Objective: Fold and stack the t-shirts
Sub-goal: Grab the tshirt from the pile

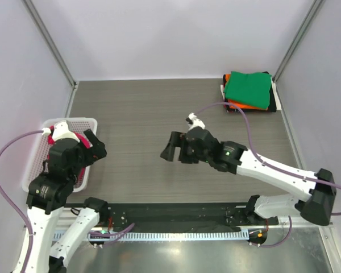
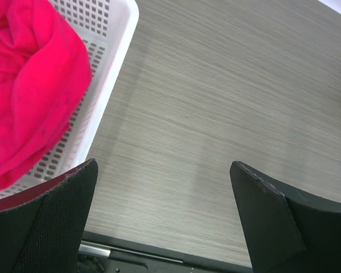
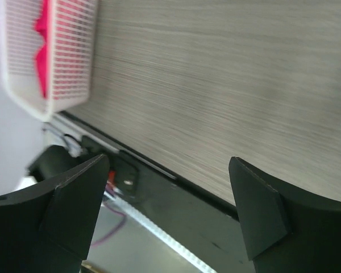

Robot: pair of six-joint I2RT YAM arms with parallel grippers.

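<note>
A bright pink-red t-shirt (image 2: 28,85) lies crumpled in the white mesh basket (image 1: 42,169) at the left; it also shows in the top view (image 1: 85,141) and the right wrist view (image 3: 41,51). My left gripper (image 1: 94,149) is open and empty, hovering at the basket's right rim beside the shirt. My right gripper (image 1: 175,149) is open and empty above the middle of the table. A stack of folded t-shirts (image 1: 249,91) sits at the back right, green on top, with orange, dark and white below.
The basket's rim (image 2: 111,85) runs beside the left fingers (image 2: 57,222). The basket also shows in the right wrist view (image 3: 54,51). A black strip with the arm bases (image 1: 176,219) lines the near edge. White walls enclose the wood-grain table (image 1: 148,114).
</note>
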